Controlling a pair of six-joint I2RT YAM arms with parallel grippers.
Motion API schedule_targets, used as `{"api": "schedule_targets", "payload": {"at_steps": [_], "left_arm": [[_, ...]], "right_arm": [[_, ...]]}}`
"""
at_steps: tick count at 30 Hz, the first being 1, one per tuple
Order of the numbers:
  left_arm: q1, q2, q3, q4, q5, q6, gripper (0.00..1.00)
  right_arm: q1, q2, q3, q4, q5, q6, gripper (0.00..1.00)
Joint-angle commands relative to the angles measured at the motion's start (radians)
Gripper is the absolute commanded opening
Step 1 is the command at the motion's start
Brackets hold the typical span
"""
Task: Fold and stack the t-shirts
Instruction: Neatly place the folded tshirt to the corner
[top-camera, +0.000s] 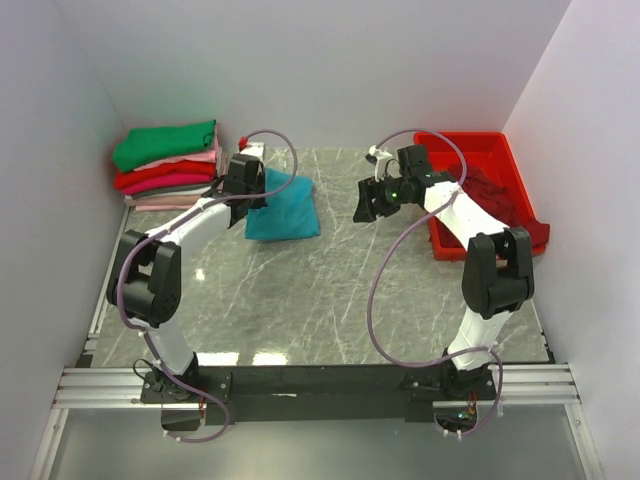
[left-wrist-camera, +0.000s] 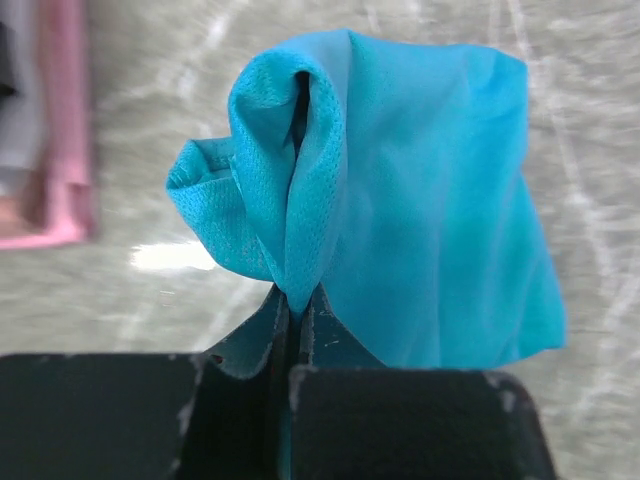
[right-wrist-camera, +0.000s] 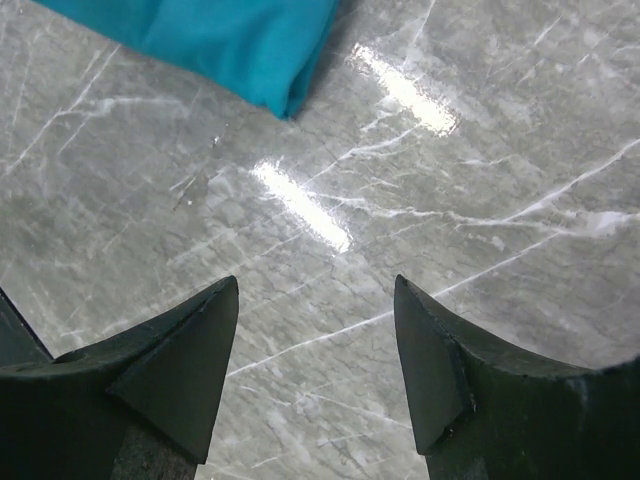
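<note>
The left pincer (left-wrist-camera: 296, 305) is clamped on an edge of the teal-blue t-shirt (left-wrist-camera: 430, 200), which lies on the marble surface (top-camera: 300, 300) beside a stack of folded t-shirts (top-camera: 165, 165). The right pincer (right-wrist-camera: 316, 290) hangs open, holding nothing.

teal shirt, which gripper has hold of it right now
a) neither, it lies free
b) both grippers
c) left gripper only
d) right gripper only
C: the left gripper is shut on a bunched fold of the teal shirt, while the right gripper stands open over the bare table, apart from the cloth.
</note>
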Motion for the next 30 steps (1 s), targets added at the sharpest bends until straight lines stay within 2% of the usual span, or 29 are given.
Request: {"api": "schedule_targets", "payload": {"at_steps": [1,14,30], "left_arm": [[-0.004,-0.024,0.087,-0.013,-0.111,0.174,0.00],[-0.007,0.072,0.360,-0.145,-0.353,0.400,0.00],[0.011,0.217,0.775,-0.232,-0.453,0.540,0.00]], "right_arm": [[0.006,-0.054,-0.024,0.008,0.004,-0.027,0.70],[0.005,-0.106,-0.038,0.022,-0.024,-0.042,0.71],[0.005,-0.129,-0.058,0.037,-0.059,-0.044,0.71]]}}
